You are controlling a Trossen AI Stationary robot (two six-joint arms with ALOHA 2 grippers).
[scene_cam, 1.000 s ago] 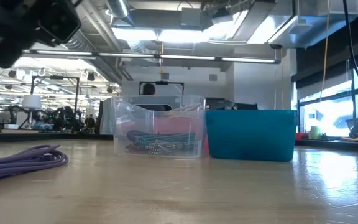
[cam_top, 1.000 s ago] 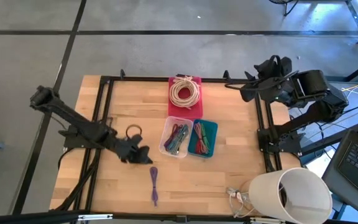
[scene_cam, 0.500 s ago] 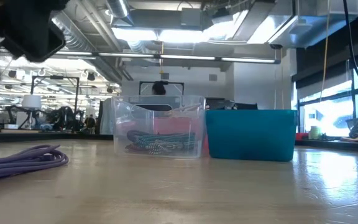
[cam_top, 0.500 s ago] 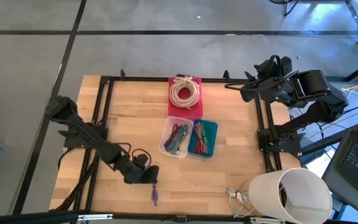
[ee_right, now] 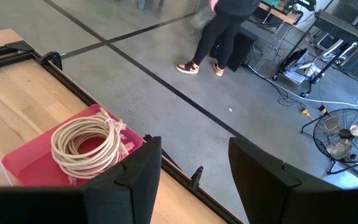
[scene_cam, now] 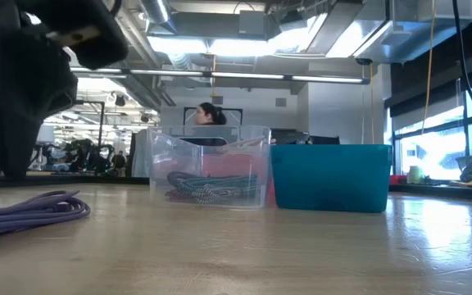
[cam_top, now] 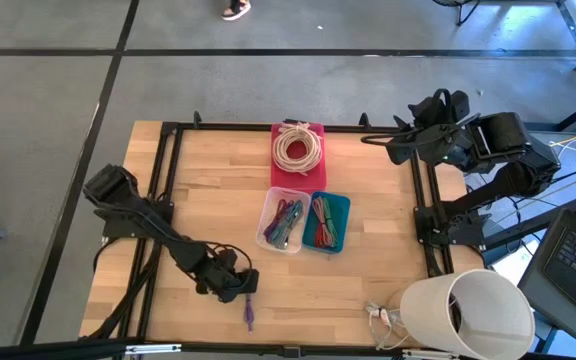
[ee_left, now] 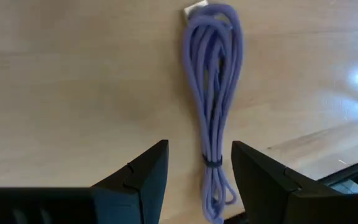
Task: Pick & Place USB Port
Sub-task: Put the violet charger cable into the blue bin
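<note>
Purple cable [ee_left: 211,93], a coiled bundle tied with a small band and ending in a pale USB plug [ee_left: 195,9], lies flat on the wooden counter [cam_top: 208,180] near its front edge, in front of and to the left of the bins. It is the task's thing, and it is not yet picked. The left pincer [ee_left: 197,171] is now above the bundle; its two dark fingers [ee_left: 143,174] stand apart on both sides of the cable, open wide enough to take it, and they hold nothing. One second ago this arm was more toward the middle of the counter, clear of the cable, and since then it has swung forward and come down over it, so in the low view its dark body [scene_cam: 23,74] now fills the upper left corner above the cable. I judge this means the approach is nearly finished and the next step is to lower a little more and close on the bundle near the band. Behind the cable stand a clear bin [cam_top: 281,220] with coloured cables, a teal bin [cam_top: 326,222] just beside it, and a pink tray [cam_top: 299,160] with a white coiled cord [cam_top: 296,148]. The right pincer [ee_right: 194,171] waits high at the far right corner, open and empty, unchanged.
</note>
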